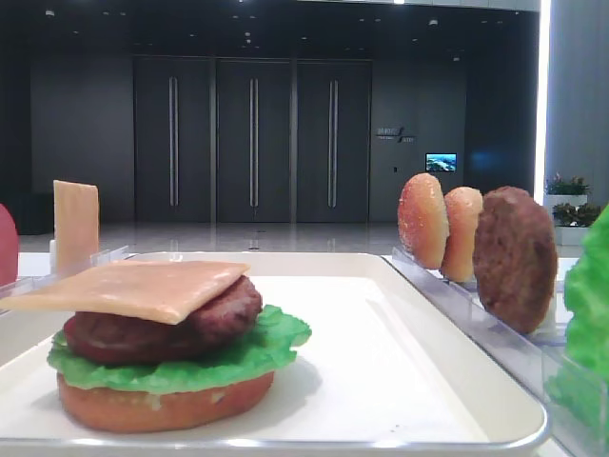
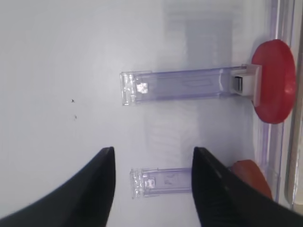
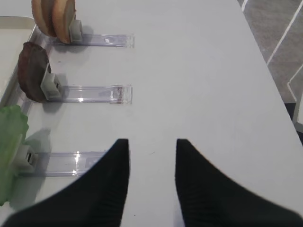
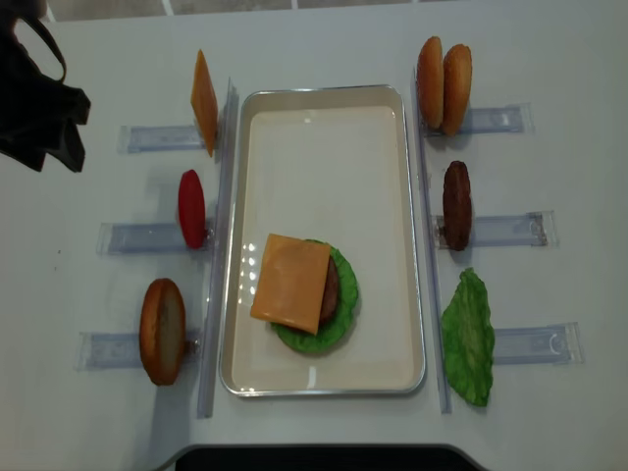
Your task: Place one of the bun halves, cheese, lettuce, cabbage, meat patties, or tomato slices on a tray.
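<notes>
1. Where the white tray (image 4: 324,118) lies at the middle of the table (image 4: 549,59), a stack sits in its near half: a bun half (image 1: 162,405) at the bottom, a lettuce (image 1: 276,338) leaf on it, a meat patty (image 1: 224,314) above that, and a cheese (image 4: 291,282) slice on top, laid askew so its corners overhang.
2. Left of the tray, three clear racks (image 4: 147,137) lie on the table, each with a piece standing on edge at its tray end: a second cheese slice (image 4: 204,101) by the far corner, a red tomato slice (image 4: 191,208) beside the tray's middle, and a bun half (image 4: 163,330) by the near corner.
3. Right of the tray, three more racks do the same: two bun halves (image 4: 443,71) side by side by the far corner, a dark patty (image 4: 456,204) beside the middle, and a green lettuce leaf (image 4: 469,337) by the near corner.
4. Seen from its wrist camera, the left gripper (image 2: 152,163) hangs over bare table left of the tray, jaws spread wide with nothing between them; the tomato slice and its rack lie just beyond the fingertips.
5. Seen from its own wrist camera, the right gripper (image 3: 151,151) hangs over bare table right of the tray, jaws apart and empty, the fingertips just beside the outer end of the lettuce rack (image 3: 71,163).
6. From overhead, a dark arm (image 4: 39,98) shows at the far left, well apart from the tray.
</notes>
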You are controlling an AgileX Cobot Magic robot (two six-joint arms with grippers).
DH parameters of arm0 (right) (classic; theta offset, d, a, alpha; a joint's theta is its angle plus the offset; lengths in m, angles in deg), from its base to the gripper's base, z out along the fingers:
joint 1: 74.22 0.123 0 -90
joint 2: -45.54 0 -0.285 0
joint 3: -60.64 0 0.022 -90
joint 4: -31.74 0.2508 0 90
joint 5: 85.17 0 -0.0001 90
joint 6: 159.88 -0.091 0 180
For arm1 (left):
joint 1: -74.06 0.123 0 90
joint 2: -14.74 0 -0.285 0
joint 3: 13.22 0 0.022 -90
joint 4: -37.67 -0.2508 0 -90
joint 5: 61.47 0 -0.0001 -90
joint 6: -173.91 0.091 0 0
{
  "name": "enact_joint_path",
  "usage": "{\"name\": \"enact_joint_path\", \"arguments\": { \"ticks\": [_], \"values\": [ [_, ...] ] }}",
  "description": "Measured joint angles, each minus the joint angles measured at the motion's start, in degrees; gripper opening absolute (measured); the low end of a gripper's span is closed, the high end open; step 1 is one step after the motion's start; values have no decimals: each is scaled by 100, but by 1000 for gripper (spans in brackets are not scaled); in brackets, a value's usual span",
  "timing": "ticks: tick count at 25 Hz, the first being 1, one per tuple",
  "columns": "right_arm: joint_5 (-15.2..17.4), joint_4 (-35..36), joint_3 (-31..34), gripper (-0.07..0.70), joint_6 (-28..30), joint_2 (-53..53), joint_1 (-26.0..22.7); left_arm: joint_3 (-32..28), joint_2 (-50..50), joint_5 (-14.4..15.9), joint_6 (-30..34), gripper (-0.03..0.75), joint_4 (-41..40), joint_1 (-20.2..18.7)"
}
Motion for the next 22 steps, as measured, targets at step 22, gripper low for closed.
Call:
{"name": "enact_joint_path", "arguments": {
  "ticks": [22],
  "values": [
    [0,0,0,235,0,0,0,-2643,5436,158,115,380,474,0]
  ]
}}
